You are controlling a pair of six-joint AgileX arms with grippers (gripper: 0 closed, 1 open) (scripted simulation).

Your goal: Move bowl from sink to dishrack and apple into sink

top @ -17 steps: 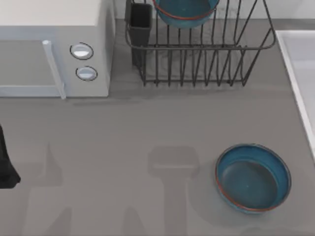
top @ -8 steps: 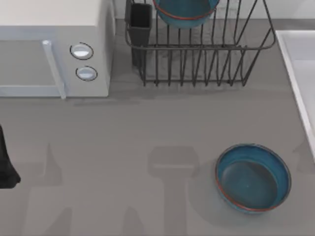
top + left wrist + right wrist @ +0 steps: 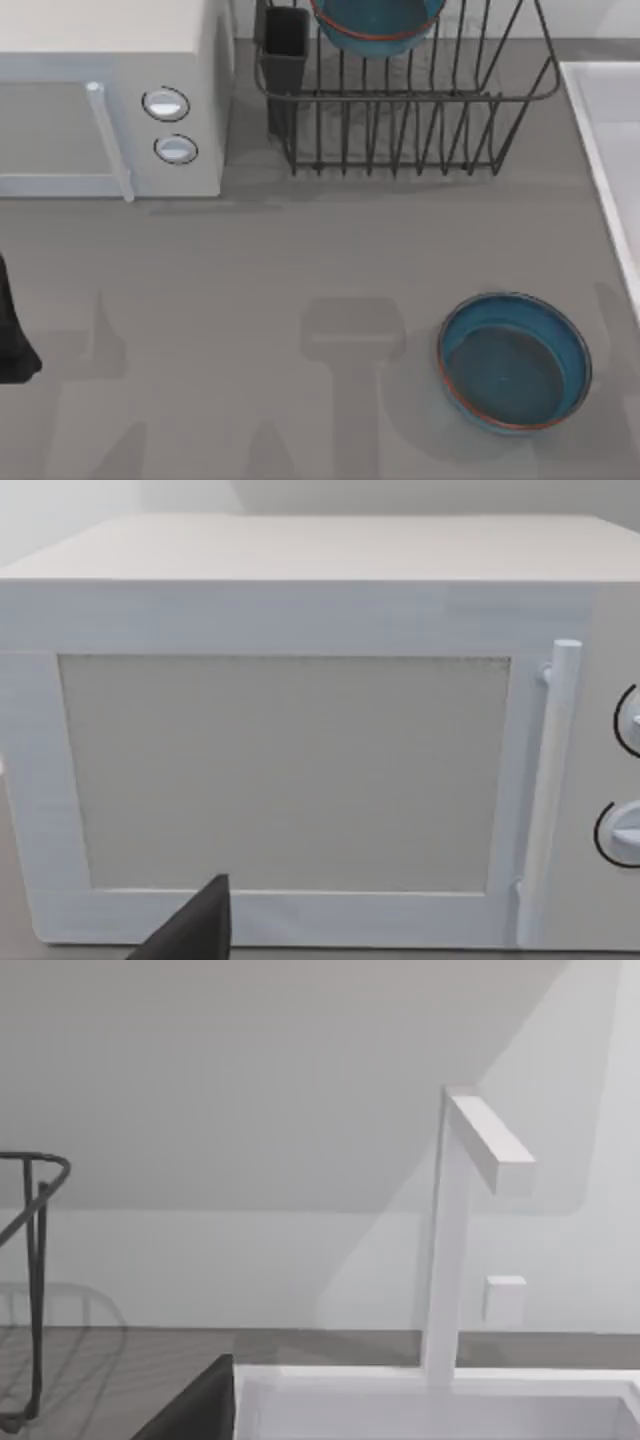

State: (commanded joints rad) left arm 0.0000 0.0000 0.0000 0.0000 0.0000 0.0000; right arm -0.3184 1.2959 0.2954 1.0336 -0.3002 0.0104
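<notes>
One teal-blue bowl (image 3: 513,360) with a red-brown rim sits upright on the grey table at the front right, left of the sink (image 3: 600,140). A second, like bowl (image 3: 378,25) rests in the dark wire dishrack (image 3: 400,130) at the back. The sink's white rim (image 3: 400,1378) lies straight ahead in the right wrist view, beyond a dark part of my right gripper (image 3: 200,1405). My left arm (image 3: 12,330) is parked at the table's left edge. A dark part of my left gripper (image 3: 200,930) faces the microwave. The apple is out of view.
A white microwave (image 3: 110,100) with two round knobs fills the back left, its door (image 3: 290,770) close before the left wrist. A black utensil cup (image 3: 286,55) stands at the rack's left corner. A white faucet (image 3: 460,1230) rises behind the sink.
A faint shadow has spread in at the table's right edge beside the front bowl. Both bowls and the left arm stay where they were.
</notes>
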